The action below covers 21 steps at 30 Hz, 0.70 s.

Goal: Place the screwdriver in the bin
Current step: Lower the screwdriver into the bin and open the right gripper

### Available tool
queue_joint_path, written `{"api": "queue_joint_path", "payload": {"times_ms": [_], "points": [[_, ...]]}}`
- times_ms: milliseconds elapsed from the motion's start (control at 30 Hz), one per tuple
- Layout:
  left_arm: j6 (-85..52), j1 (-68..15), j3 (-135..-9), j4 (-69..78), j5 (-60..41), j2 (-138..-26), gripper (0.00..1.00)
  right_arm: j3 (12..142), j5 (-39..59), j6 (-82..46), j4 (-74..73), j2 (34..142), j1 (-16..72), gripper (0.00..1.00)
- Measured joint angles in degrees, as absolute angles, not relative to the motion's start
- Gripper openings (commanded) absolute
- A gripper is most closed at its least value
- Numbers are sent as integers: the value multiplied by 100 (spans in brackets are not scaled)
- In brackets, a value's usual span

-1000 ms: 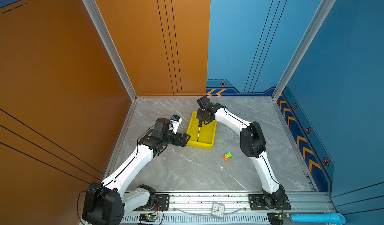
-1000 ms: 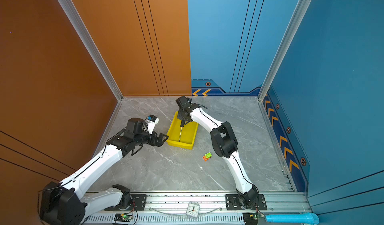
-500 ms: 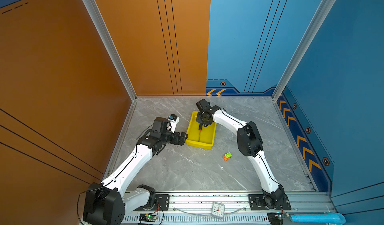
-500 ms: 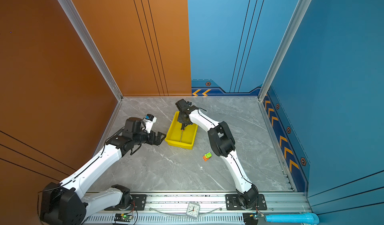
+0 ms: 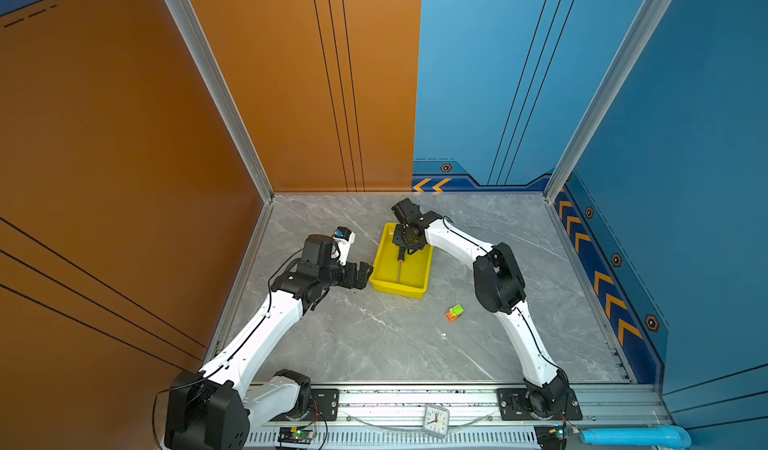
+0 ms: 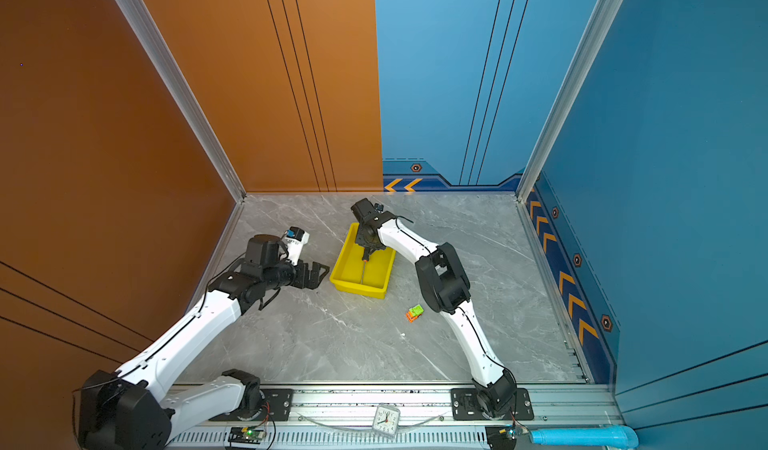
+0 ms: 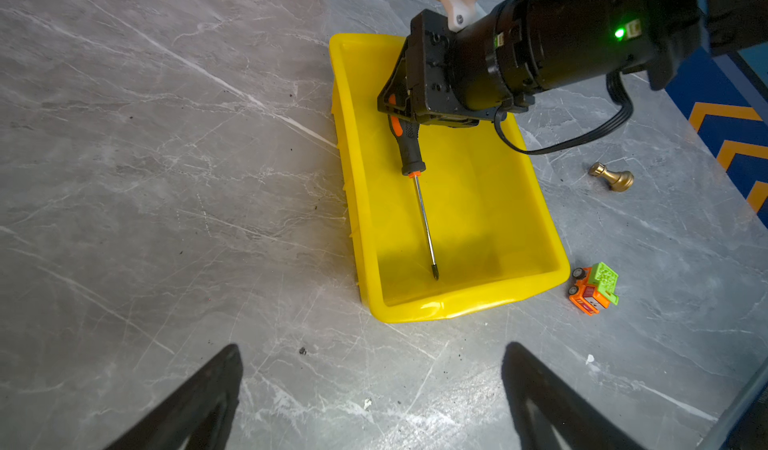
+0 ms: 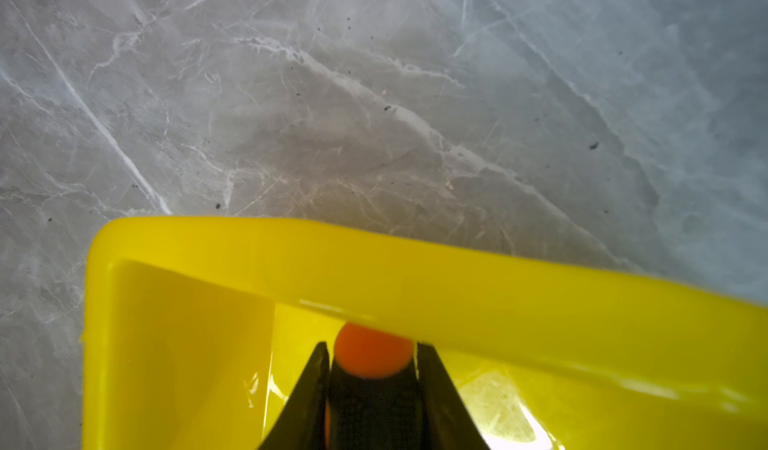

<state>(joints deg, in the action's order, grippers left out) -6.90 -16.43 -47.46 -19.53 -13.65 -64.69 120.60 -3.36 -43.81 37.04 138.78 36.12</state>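
Over on the left, your left arm [image 5: 266, 335] reaches across the grey surface [image 5: 374, 344] and ends near the left wall of the bin [image 5: 399, 290], the left jaws spread with nothing between them. Only its two dark fingertips [image 7: 199, 398] show in the left wrist view, cut off at the frame edge, bare surface between them and the bin. Your screwdriver [image 7: 408, 146] is inside the bin's outline, slanting down with the tip low toward the end nearest the bases; whether that tip rests on the bin floor is hard to make out. The right jaws are pinched on its black handle, and their black housing hides the handle's upper end from the left wrist view. From the right wrist view the handle is a blur: an orange butt between two fingers [image 8: 307, 398], the rolled edge of the bin [image 8: 415, 269] crossing close behind it. Right of the bin an orange-and-green toy truck [image 5: 454, 313] stands clear of it on the surface, a small brass knob [image 7: 613, 176] well apart. Farthest right, the right arm [image 5: 498, 277] arches over that side, blocking part of the surface in both top views
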Motion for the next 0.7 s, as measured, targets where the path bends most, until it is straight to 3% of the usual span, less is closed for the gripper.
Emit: {"api": "queue_joint_path", "payload": {"times_ms": [567,700], "points": [[-882,-1610,-4574,-1804,-1194,-6294,98,12020,-473,-4379,3706,13878,3612,37],[-886,-1601,-4563,-1802,-1129,-6292,98,12014,-475,-4390,3704,13878,3612,47]]}}
